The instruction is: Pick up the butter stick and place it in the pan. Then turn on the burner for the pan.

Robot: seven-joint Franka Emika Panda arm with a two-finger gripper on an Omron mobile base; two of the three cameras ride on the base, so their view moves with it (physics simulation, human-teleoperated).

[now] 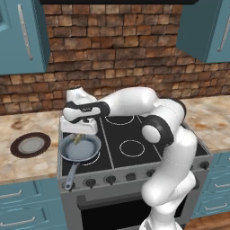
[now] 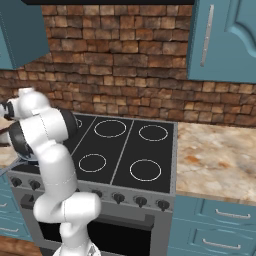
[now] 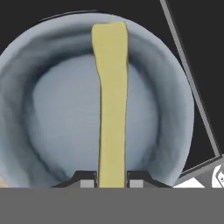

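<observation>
Hand view: the butter stick (image 3: 111,100) is a long, thin, pale yellow-green bar, slightly wider at its far end, clamped between the two dark fingertips of the gripper (image 3: 113,180) and hanging above the middle of the pan (image 3: 52,109). The pan is round, grey-blue, with shallow shaded sides. Left base view: the pan (image 1: 85,150) sits on the front-left of the black stove glass (image 1: 130,130), handle toward the knobs.
</observation>
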